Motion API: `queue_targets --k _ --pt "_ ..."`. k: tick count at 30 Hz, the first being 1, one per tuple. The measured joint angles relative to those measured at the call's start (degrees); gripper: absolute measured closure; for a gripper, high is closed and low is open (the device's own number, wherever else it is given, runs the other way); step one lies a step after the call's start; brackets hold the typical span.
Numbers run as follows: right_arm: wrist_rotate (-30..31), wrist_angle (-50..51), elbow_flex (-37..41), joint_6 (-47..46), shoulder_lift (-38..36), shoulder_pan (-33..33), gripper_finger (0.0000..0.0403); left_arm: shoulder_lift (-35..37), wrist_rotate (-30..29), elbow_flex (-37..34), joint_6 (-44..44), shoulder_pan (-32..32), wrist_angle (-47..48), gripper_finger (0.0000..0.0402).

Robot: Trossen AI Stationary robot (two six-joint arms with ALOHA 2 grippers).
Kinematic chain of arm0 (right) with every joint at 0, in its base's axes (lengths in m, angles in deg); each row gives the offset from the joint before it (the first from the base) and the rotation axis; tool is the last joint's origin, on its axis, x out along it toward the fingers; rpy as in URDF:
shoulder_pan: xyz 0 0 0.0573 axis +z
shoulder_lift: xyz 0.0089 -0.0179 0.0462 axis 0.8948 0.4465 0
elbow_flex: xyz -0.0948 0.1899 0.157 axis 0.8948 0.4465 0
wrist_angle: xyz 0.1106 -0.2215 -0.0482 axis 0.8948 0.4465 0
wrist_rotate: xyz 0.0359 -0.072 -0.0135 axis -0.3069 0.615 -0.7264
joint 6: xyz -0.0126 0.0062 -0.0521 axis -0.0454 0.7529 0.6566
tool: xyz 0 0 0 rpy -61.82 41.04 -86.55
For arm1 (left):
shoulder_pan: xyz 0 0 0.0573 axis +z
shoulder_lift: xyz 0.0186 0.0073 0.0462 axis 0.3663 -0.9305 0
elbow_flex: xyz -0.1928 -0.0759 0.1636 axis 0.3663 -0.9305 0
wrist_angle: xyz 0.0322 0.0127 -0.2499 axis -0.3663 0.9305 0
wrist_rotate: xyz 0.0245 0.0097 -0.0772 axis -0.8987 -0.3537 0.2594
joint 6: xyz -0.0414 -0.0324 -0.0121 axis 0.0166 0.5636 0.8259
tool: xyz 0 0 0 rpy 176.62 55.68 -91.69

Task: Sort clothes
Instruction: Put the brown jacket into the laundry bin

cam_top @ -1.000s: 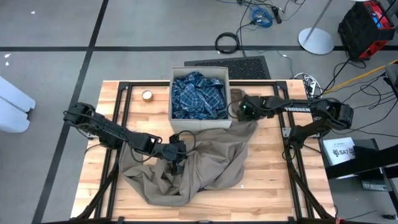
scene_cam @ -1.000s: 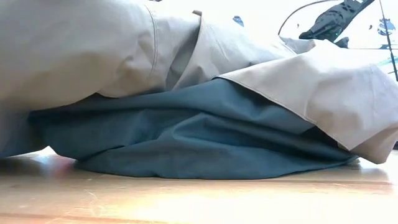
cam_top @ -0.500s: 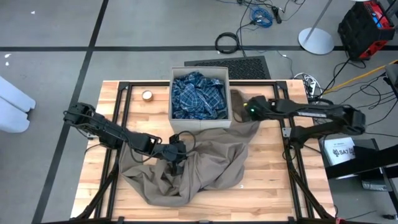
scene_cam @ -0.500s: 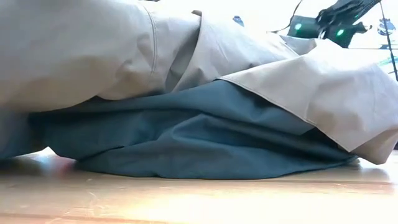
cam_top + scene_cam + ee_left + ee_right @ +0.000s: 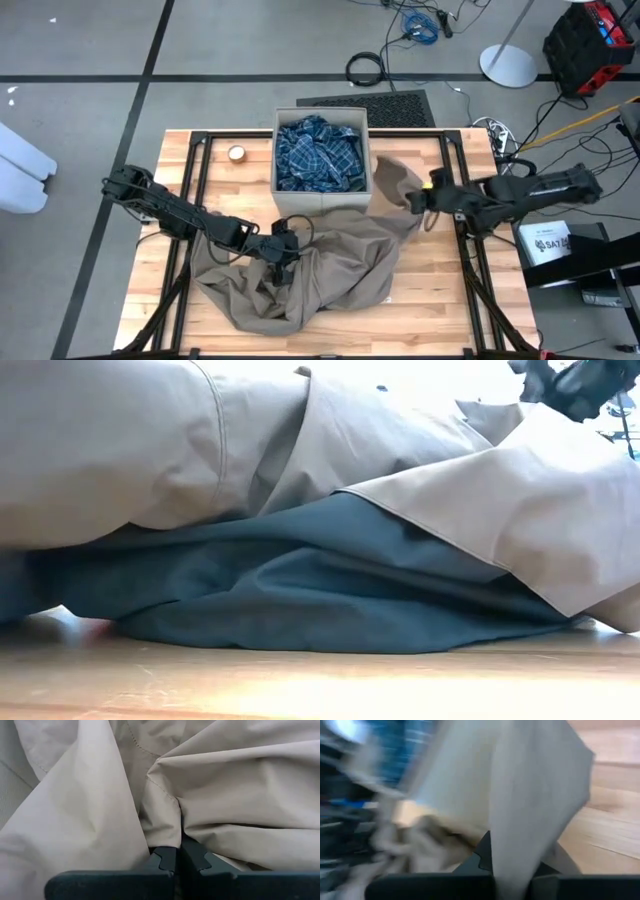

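A large tan-brown garment lies crumpled over the table's middle. In the low view it covers a teal-grey garment that rests on the wood. A blue plaid shirt fills the beige fabric box at the far side. My left gripper is shut on the tan garment near its middle. My right gripper is shut on the garment's far right part, to the right of the box, and shows at the low view's top right. My left gripper pinches a raised fold of the tan garment between its two fingers, pointing down from above; the cloth around the fold lies on the table. My right gripper pinches a flap of the tan garment between its fingers, coming slantwise down from the table's right. The flap is raised off the table beside the box; the rest trails down toward the table's middle.
A small roll of tape lies on the wood left of the box. Black frame rails run along both sides of the table. Bare wood shows at the near right. Cables and a red case lie on the floor beyond.
My right gripper has gone from beside the box's right wall toward the table's right edge and a little nearer, drawing the tan garment's far right flap along and lifting it. The garment's middle, held by my left gripper, has stayed where it was.
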Motion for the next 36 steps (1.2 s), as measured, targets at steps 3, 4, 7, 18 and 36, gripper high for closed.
queue_targets --k 3,4,7,18,36 --pt "4.13 -7.4 0.0 3.07 -1.79 5.96 0.0403 0.0 0.05 0.0 1.32 0.0 0.01 0.0395" --pt "5.71 -10.66 0.0 5.22 -2.1 7.64 0.0403 0.0 0.07 0.0 1.37 0.02 0.01 0.0395" --pt "8.76 -21.8 0.0 13.64 -2.28 12.08 0.0403 0.0 0.07 0.0 1.78 0.02 -0.02 0.0395" --pt "1.59 -53.33 -0.09 37.97 7.6 22.22 0.0403 0.0 0.09 0.0 4.41 0.09 -0.62 0.0395" --pt "-7.93 -74.88 -6.28 42.73 46.24 17.79 0.0403 0.0 3.02 0.0 4.41 0.92 -5.09 0.0395"
